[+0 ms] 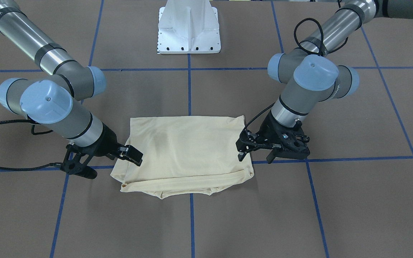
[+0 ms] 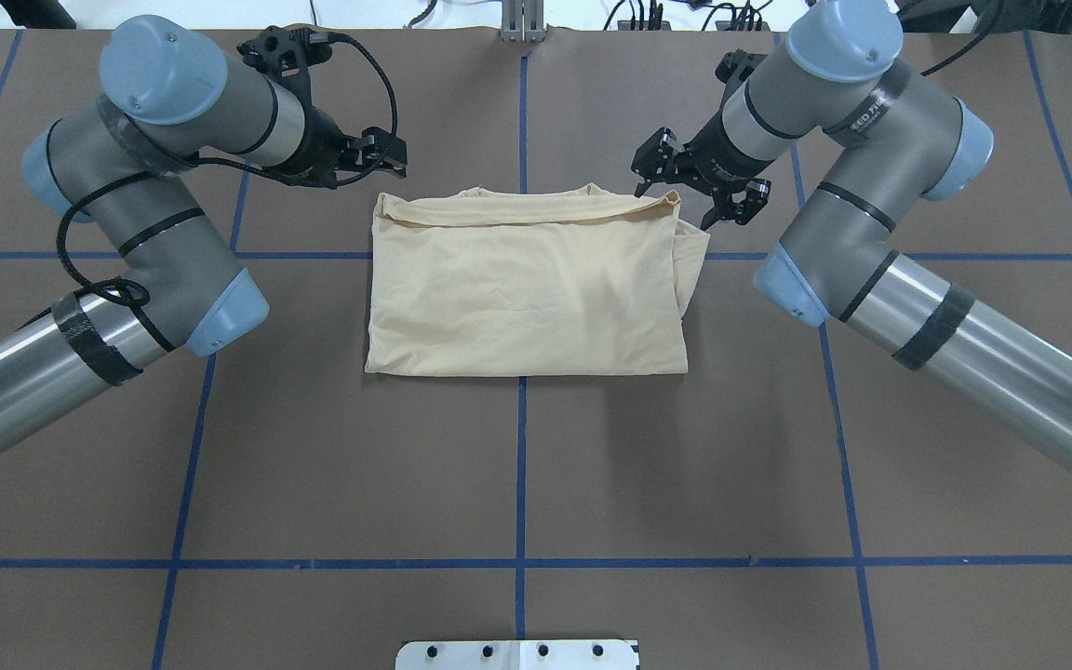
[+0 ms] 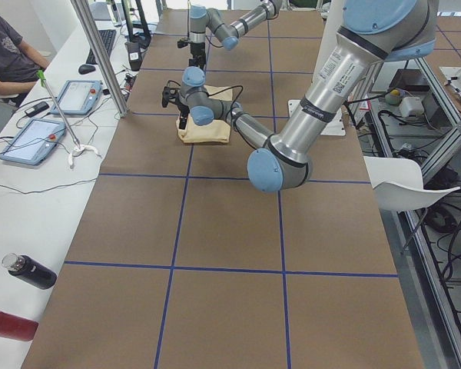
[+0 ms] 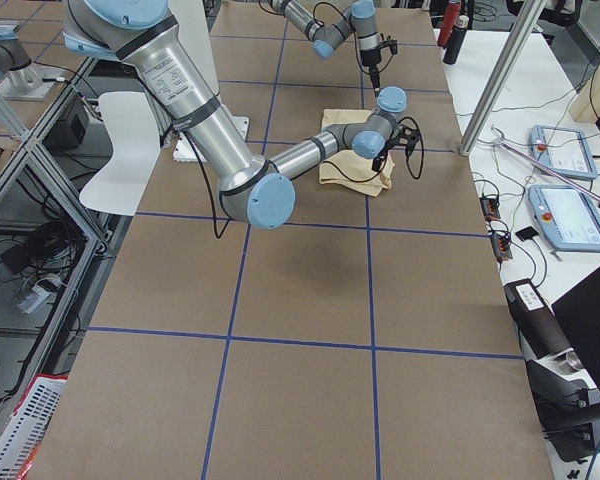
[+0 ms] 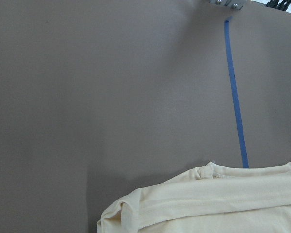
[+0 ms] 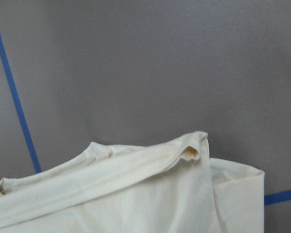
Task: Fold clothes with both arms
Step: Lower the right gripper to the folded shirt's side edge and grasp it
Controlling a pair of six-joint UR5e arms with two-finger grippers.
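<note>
As the folded T-shirt (image 2: 527,298) lay flat, left fingers (image 2: 395,146) and right fingers (image 2: 652,167) hovered released beside its far corners.

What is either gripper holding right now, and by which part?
Nothing, it appears: the shirt lies folded on the table, with the left gripper and right gripper open beside its corners.

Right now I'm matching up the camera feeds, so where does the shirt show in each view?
Front-facing: shirt at centre, just below the middle.
Overhead: shirt at centre, just above the middle.
Left side: shirt small, upper area, left of centre.
Right side: shirt small, upper area, right of centre.
Left wrist: shirt along the bottom edge, right part.
Right wrist: shirt across the bottom.
Shared landmark: the blue tape line running under the shirt's middle.
</note>
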